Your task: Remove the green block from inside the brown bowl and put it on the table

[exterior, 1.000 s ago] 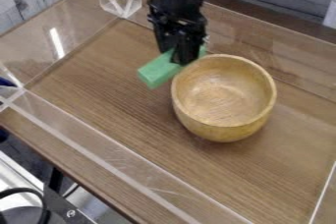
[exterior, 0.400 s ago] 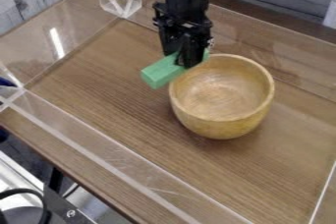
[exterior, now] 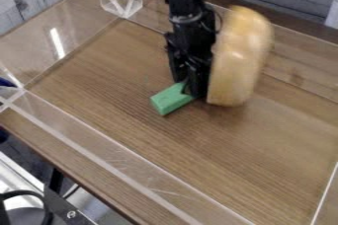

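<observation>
A black robot arm's fingers (exterior: 189, 83) point down, clamped on 1 green block (exterior: 171, 99) resting on the wood-grain tabletop (exterior: 106, 81). Just beside it, the tan wooden bowl (exterior: 235, 56) stands tipped on edge against the arm.

Single raised view, looking down at an angle across the table (exterior: 106, 91), fairly near, acrylic walls (exterior: 79, 145) in frame
</observation>
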`<state>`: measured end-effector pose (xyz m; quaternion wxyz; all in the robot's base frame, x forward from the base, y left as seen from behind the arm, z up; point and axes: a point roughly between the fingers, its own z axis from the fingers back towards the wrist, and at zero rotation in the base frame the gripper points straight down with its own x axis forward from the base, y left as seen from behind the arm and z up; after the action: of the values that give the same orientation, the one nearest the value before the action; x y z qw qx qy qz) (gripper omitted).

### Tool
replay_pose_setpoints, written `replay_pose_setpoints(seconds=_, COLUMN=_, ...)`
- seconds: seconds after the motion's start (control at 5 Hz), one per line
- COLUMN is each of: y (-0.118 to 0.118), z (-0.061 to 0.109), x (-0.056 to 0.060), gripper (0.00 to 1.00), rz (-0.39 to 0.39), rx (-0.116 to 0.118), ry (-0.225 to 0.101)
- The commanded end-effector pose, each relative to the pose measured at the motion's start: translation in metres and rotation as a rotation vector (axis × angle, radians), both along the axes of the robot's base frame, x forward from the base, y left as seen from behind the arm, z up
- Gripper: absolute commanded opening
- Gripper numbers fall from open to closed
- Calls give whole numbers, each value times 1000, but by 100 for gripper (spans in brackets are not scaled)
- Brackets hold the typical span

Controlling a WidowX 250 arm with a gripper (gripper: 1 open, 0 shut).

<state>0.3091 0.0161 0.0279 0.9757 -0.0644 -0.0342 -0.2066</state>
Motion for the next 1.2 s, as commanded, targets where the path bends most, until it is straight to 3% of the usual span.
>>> replay_pose_setpoints(seconds=0.0, y=-16, z=0, x=-1, gripper=0, rz=-114, rx=-16, ry=-81)
replay_pose_setpoints(seconds=0.2, y=-20, z=-5, x=3, gripper=100, rz=-144, rx=-39, ry=-88)
replay_pose_setpoints(seconds=0.4, y=-23, z=-6, x=6, gripper=0, rz=-164, rx=-57, ry=-88)
replay_pose_setpoints(seconds=0.8, y=-10, z=-9, x=5, gripper=0, rz=-175, rx=-35, ry=-148)
replay_pose_setpoints(seconds=1.0, y=-2, z=-8, x=-4, gripper=0, rz=-177, rx=2, ry=-146)
